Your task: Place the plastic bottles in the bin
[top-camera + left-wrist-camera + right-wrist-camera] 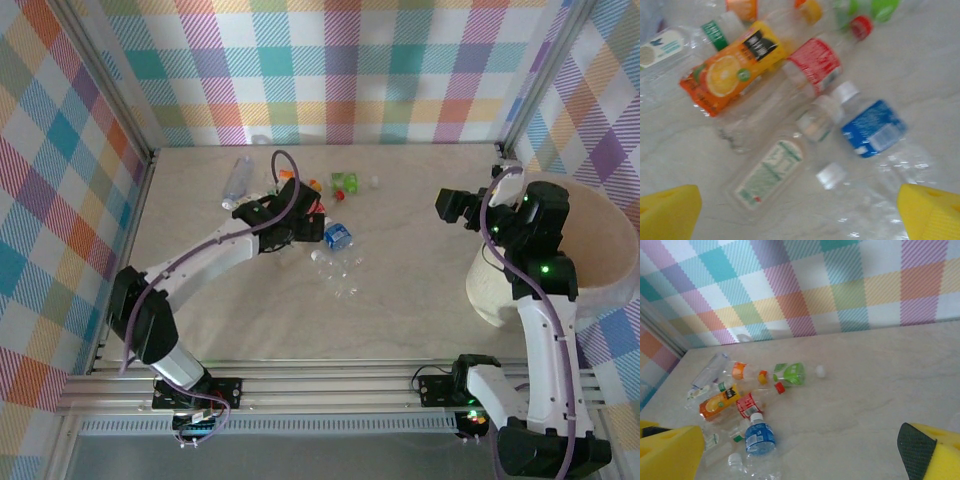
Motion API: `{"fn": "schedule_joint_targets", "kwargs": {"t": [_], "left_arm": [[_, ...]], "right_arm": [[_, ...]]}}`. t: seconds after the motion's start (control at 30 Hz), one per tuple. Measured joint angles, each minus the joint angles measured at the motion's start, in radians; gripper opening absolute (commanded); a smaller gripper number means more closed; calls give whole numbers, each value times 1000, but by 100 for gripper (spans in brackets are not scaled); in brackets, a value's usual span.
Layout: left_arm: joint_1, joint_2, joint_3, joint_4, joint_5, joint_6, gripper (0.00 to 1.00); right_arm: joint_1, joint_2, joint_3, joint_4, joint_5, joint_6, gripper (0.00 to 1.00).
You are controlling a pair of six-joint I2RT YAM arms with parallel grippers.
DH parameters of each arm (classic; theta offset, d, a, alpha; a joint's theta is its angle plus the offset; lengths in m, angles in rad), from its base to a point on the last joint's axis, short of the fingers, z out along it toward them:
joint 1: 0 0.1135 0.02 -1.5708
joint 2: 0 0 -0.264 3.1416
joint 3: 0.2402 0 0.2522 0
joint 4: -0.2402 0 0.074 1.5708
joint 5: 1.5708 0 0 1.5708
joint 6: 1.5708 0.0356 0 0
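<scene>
Your left gripper [800,215] holds its yellow fingers [667,212] wide apart and empty, above the plastic bottles [810,65], which lie together on the table [420,300], well left of the bin [487,290]. Your right gripper [800,452] is wide and empty too, just left of the bin

Bright, even light; left wrist view perhaps motion-blurred.

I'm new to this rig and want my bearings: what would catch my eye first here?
A scatter of plastic bottles lies on the far left-centre of the table, the orange-labelled bottle brightest among them. The left gripper hangs just above them, its yellow fingers spread open. At the right edge stands the big cream bin.
</scene>
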Motion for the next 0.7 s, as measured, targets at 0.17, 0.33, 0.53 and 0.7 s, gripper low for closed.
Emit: {"fn": "schedule_joint_targets", "kwargs": {"t": [0.17,0.33,0.53,0.7], "left_arm": [[93,89,25,-72,76,101,100],[113,150,45,-100,150,231,100],[116,180,33,-69,195,368,100],[136,199,23,-37,240,448,94]], "right_arm": [[3,-25,-22,58,-69,8,100],[24,-25,-30,90,-131,14,100],[39,-24,-31,94,-132,3,100],[45,-22,-31,93,-132,-12,100]]}}
